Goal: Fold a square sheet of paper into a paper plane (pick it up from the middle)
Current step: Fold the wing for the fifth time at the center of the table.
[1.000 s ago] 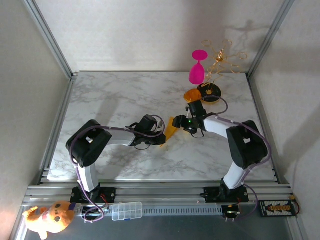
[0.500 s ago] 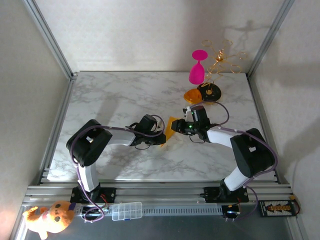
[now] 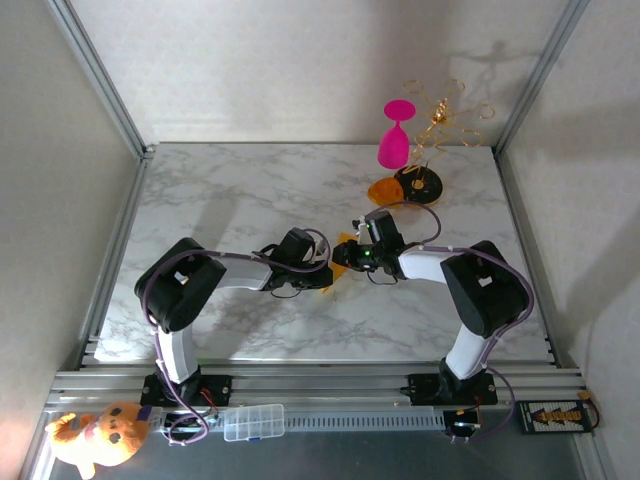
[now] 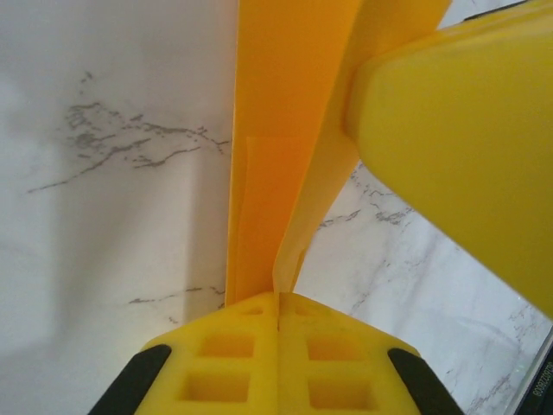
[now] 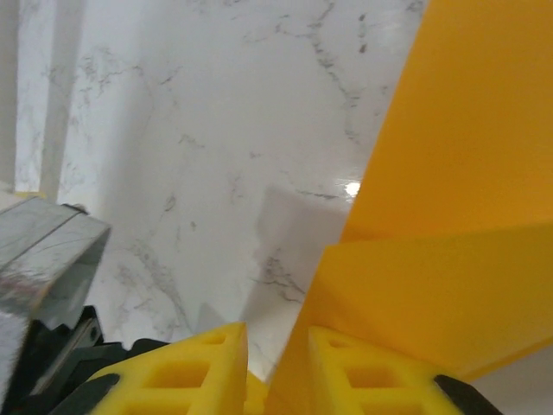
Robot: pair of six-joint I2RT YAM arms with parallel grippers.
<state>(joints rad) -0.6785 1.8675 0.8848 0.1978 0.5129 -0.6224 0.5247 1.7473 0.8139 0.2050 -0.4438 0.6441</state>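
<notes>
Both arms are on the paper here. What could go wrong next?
The left gripper is shut on the folded paper while the right gripper takes the same piece close by: pulling apart could tear or crumple it. A gap shows between the right pads, so that grip may slip.

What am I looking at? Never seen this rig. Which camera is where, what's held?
Two robot arms, bolted side by side at the near edge of a marble table, each ending in a two-finger gripper. The wide picture comes from a fixed camera above and behind them; the two close-ups come from wrist cameras, looking along yellow fingers. The left gripper is shut on a folded yellow-orange sheet of paper. The right gripper has that paper between its fingers, which stand slightly apart; whether it pinches is unclear. Far right: a pink goblet, a gold wire stand and an orange-and-black disc.
</notes>
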